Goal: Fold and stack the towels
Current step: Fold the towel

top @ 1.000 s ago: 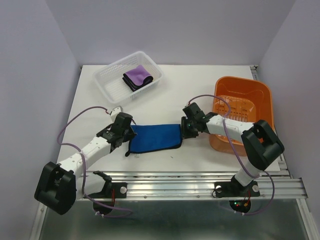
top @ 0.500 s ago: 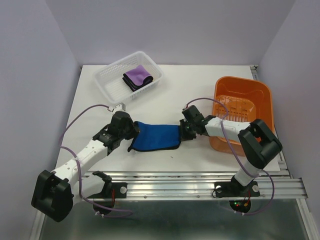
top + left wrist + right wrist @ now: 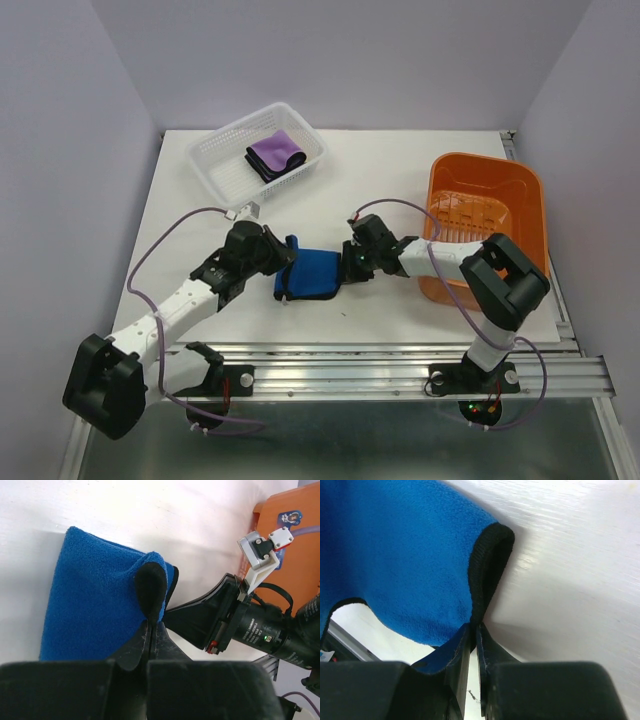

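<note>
Blue towel [image 3: 312, 272] — left pincer [image 3: 151, 628], right pincer [image 3: 474, 626] reach inward, nipping edges

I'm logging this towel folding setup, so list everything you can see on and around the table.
blue towel: one, bright blue with black edging, middle of the table, held at both ends
purple towel: one, purple over black, folded inside the white basket
white basket: one, white mesh, far left of the table
orange basket: one, orange, right edge of the table
table: one, white
left gripper: one, black, shut on the blue towel's left end
right gripper: one, black, shut on the blue towel's right end
</note>
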Controlling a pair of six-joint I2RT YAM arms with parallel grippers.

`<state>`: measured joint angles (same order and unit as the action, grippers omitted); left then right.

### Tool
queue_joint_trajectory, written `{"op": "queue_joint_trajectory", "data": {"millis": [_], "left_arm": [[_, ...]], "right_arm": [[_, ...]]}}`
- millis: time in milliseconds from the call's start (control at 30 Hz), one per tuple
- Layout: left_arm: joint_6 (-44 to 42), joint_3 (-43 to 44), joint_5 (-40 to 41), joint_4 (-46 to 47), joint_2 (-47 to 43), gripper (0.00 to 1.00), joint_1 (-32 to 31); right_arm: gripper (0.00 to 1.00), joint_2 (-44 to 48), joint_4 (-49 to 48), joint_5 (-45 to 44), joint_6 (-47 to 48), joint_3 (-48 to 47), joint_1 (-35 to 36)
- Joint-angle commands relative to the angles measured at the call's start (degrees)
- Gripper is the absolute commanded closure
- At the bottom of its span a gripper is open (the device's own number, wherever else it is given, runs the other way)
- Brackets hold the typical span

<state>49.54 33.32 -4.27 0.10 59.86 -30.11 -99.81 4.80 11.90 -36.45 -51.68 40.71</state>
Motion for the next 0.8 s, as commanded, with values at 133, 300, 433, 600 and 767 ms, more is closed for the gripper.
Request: {"op": "queue_joint_trajectory", "data": {"millis": [133, 300, 433, 600, 767], "left_arm": [[1.8, 1.0, 0.8, 6.0, 5.6, 1.00, -2.8], [2.1, 3.0, 0.0, 8.2, 11.2, 1.00, -4.3], [2.4, 4.9, -0.6, 10.0, 14.9, 1.00, -5.7], [3.2, 6.8, -0.1, 10.7, 18.5, 1.00, -7.9], [4.0, 7.6, 1.4, 10.7, 20.7, 1.00, -8.8]], "right_arm": [[0.84, -2.9, 0.0, -0.2, -0.1, 1.1, 1.7], [0.83, -2.9, -0.8, 0.9, -0.1, 1.3, 1.8], [0.83, -3.3, -0.5, 0.8, 0.1, 1.5, 1.8], [0.82, -3.4, -0.5, 0.6, 0.0, 1.6, 1.8], [0.82, -3.4, -0.4, 0.7, 0.1, 1.6, 1.8]]}}
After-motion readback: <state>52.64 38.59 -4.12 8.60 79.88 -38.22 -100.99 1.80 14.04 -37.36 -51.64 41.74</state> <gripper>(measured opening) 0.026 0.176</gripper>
